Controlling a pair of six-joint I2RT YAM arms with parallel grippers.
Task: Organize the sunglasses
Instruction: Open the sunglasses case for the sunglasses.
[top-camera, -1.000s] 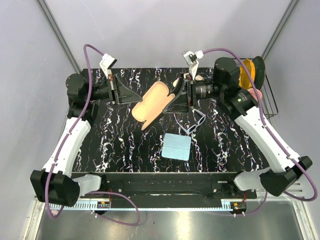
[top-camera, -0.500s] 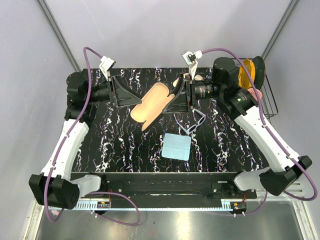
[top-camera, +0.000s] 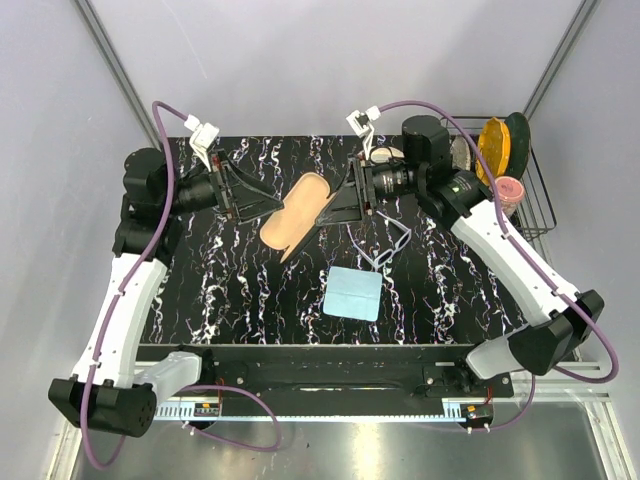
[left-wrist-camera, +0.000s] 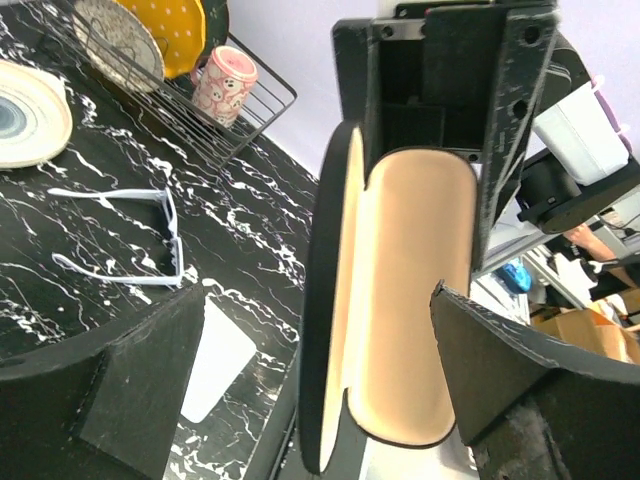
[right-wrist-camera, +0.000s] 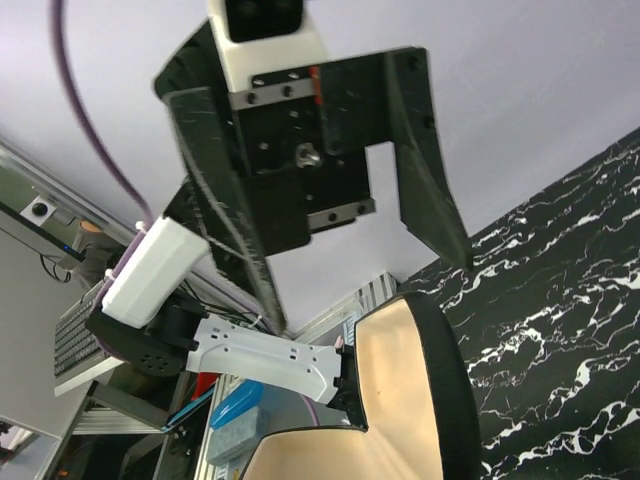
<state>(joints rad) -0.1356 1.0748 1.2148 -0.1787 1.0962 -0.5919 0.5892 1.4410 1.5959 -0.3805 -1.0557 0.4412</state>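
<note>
The black case (top-camera: 293, 215), open with its tan lining showing, is held tilted above the table's middle back. My right gripper (top-camera: 347, 200) is shut on its right half; in the right wrist view the case (right-wrist-camera: 405, 400) fills the bottom and my own fingers are hidden. Just left of the case, my left gripper (top-camera: 248, 195) stands wide open, its fingers (left-wrist-camera: 100, 390) flanking the case (left-wrist-camera: 400, 300) without touching it. The sunglasses (top-camera: 385, 245) lie unfolded on the table right of the case, also in the left wrist view (left-wrist-camera: 130, 240). A light blue cloth (top-camera: 353, 293) lies in front of them.
A wire dish rack (top-camera: 540, 200) stands at the back right corner with plates and a pink cup (left-wrist-camera: 225, 85). A white dish (left-wrist-camera: 25, 110) sits on the table beside it. The black marbled table (top-camera: 220, 290) ends at a rail near the arm bases.
My left gripper opened and let go of the case. The right arm shifted left with the case, which now stands more folded and upright.
</note>
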